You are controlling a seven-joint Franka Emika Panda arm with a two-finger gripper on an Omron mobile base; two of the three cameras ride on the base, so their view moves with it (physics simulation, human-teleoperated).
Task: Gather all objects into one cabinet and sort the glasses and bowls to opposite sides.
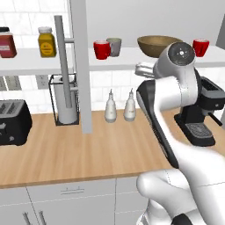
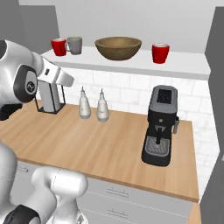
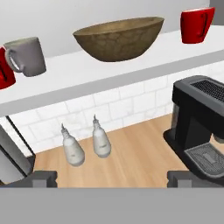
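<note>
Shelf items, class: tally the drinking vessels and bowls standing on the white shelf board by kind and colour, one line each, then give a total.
Red cups: 2, one at the left and one at the right
Grey-green cup: 1
Brown wooden bowl: 1
Total on the white shelf board: 4

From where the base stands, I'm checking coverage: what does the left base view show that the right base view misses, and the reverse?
Left base view alone: the red jar and yellow jar on the shelf, the steel bar handle, and most of a black toaster.
Right base view alone: the counter's right end.
Both: wooden bowl, two red cups, grey-green cup, white shakers, coffee machine.
</note>
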